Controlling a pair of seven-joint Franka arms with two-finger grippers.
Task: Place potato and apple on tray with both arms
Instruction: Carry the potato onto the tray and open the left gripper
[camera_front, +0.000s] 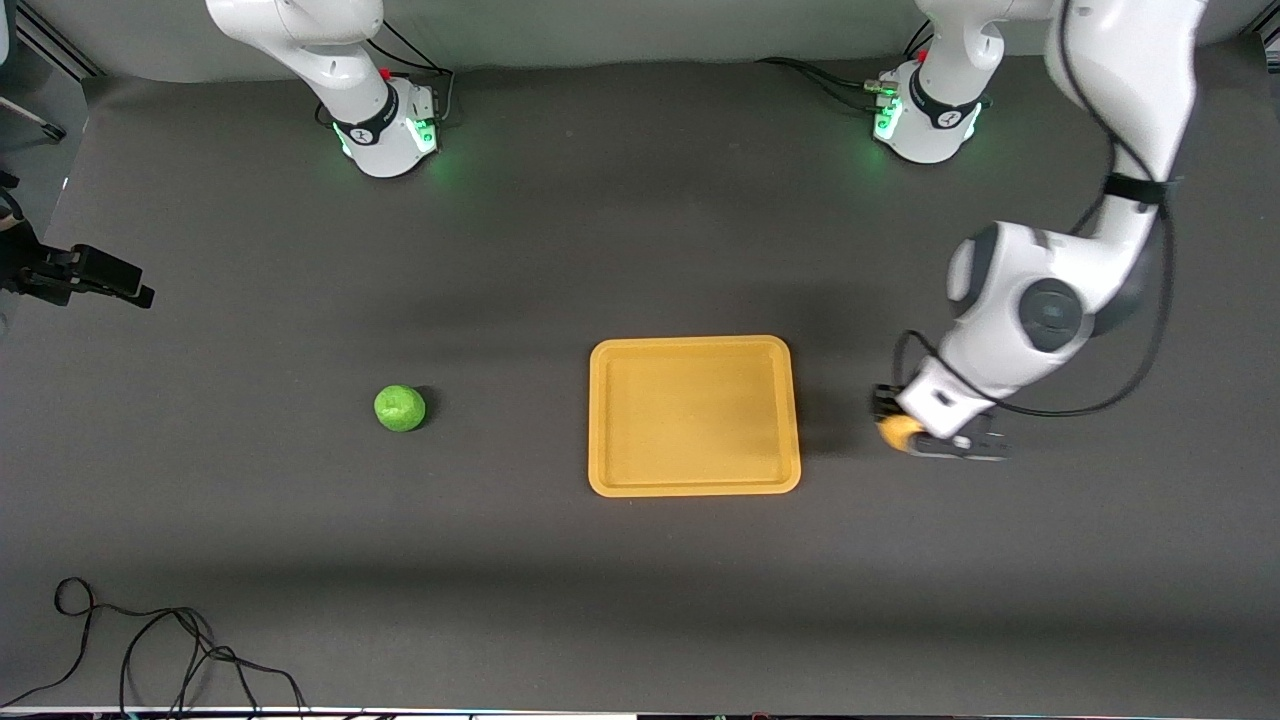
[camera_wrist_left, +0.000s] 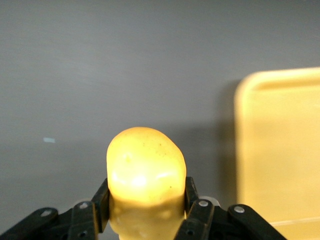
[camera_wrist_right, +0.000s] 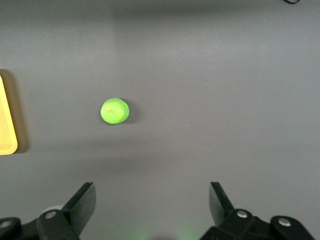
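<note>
The yellow-orange potato (camera_front: 898, 432) is held between the fingers of my left gripper (camera_front: 905, 438), just beside the tray's edge toward the left arm's end of the table. In the left wrist view the gripper (camera_wrist_left: 146, 195) is shut on the potato (camera_wrist_left: 146, 167), with the tray (camera_wrist_left: 280, 150) close by. The orange-yellow tray (camera_front: 694, 345) lies bare at mid-table. The green apple (camera_front: 400, 408) sits on the table beside the tray, toward the right arm's end. My right gripper (camera_wrist_right: 152, 200) is open and empty, high over the table, looking down on the apple (camera_wrist_right: 115, 111) and a tray corner (camera_wrist_right: 6, 130).
My right gripper sticks in at the table's edge at the right arm's end. Loose black cables (camera_front: 150, 650) lie at the table's corner nearest the front camera. The two arm bases (camera_front: 390, 135) (camera_front: 925, 120) stand along the farthest edge.
</note>
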